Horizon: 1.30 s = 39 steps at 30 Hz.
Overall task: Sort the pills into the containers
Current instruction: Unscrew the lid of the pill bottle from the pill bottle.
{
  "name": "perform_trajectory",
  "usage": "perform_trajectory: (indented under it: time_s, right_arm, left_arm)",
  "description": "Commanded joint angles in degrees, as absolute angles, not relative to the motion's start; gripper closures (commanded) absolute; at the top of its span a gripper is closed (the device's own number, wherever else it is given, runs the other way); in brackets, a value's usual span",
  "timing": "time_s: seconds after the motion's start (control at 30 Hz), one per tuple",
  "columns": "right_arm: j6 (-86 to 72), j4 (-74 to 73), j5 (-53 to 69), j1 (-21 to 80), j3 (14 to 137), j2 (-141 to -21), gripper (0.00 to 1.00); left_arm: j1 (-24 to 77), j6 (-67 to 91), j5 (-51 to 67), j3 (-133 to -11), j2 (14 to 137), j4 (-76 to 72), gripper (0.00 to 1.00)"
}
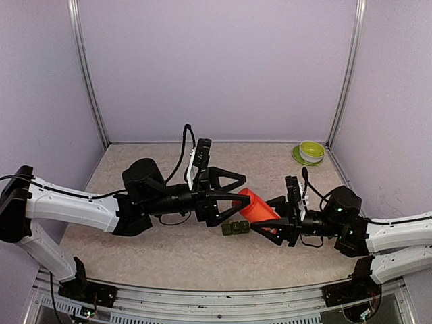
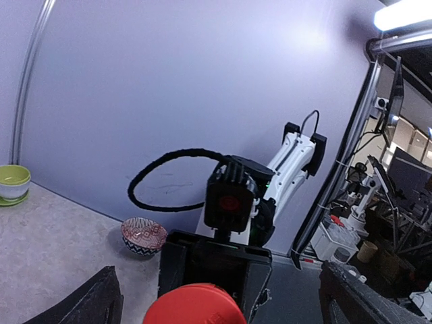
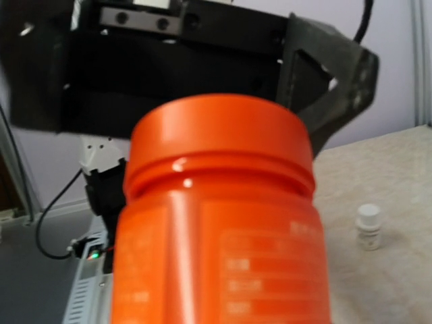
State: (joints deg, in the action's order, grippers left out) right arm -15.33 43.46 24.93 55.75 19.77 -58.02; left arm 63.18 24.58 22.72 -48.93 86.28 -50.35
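Orange bottle (image 1: 257,206) is clamped in the right gripper (image 1: 271,217) and the left gripper (image 1: 246,190) hangs wide open at the cap (image 2: 194,305), so I'd centre on the cap before squeezing.

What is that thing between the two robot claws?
A red-orange bottle, clearest in the top view. The right gripper holds its base end, and its cap end sits between the spread fingers of the open left gripper.
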Motion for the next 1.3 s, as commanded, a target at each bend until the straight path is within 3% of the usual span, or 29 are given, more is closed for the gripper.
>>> perform_trajectory:
  time_s: [0.0,0.33,0.63,0.93,1.27]
  right_arm:
    - [-18.82,50.70,28.04,55.65,21.95,-61.05,0.86]
    - [-20.45,52.92,27.42,55.73,22.40,-64.56,0.85]
    - [-18.68,48.15,19.40,55.74,20.83,-59.50,0.84]
    - [-16.27,44.13,20.03,55.72,21.59,-56.65,0.84]
    - [-16.64,45.53,21.54,55.72,21.53,-58.02,0.84]
  left_arm:
    - [63.94,22.49,30.49,-51.11,88.84,-53.49,0.01]
    - [65.03,21.36,31.90,-50.81,89.48,-53.48,0.05]
    - [65.43,19.64,30.27,-49.40,88.69,-52.91,0.17]
    - [65.13,20.30,26.95,-47.90,87.74,-54.23,0.19]
    - [63.46,23.61,24.67,-46.99,87.29,-55.47,0.44]
